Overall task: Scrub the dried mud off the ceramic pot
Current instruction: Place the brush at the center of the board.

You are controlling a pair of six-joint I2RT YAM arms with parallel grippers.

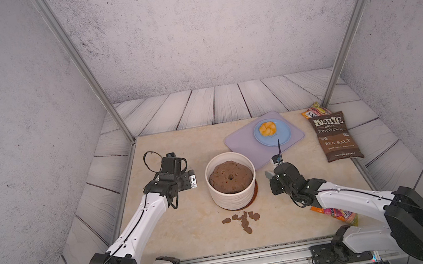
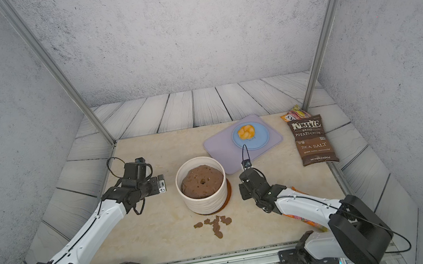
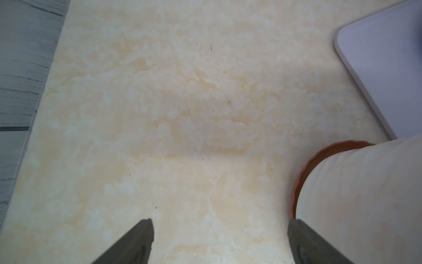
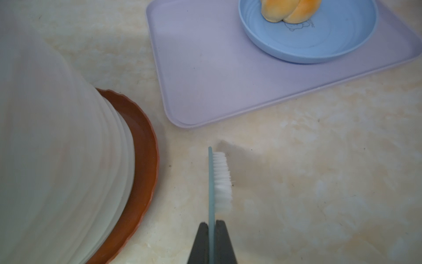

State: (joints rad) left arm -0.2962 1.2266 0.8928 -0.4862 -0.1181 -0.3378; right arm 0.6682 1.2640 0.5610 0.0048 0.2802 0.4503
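The cream ribbed ceramic pot (image 1: pixel 233 195) (image 2: pixel 205 201) stands mid-table on a brown saucer (image 4: pixel 141 160), with a domed soil mound inside. Several brown flakes of dried mud (image 1: pixel 243 219) (image 2: pixel 215 224) lie on the table in front of it. My left gripper (image 1: pixel 192 178) (image 3: pixel 220 220) hovers open and empty just left of the pot (image 3: pixel 365 194). One of its fingers is close to the pot wall. My right gripper (image 4: pixel 212 222) (image 1: pixel 269 174), to the pot's right, is shut on a blue toothbrush (image 4: pixel 211 182). The white bristles (image 4: pixel 222 180) face away from the pot (image 4: pixel 57 148).
A lilac tray (image 1: pixel 247 147) behind the pot carries a blue plate (image 1: pixel 284 138) with an orange bun. A Kettle chip bag (image 1: pixel 336 136) lies at the right edge and a snack packet (image 1: pixel 315 112) behind it. Another packet (image 1: pixel 338 214) lies under my right arm.
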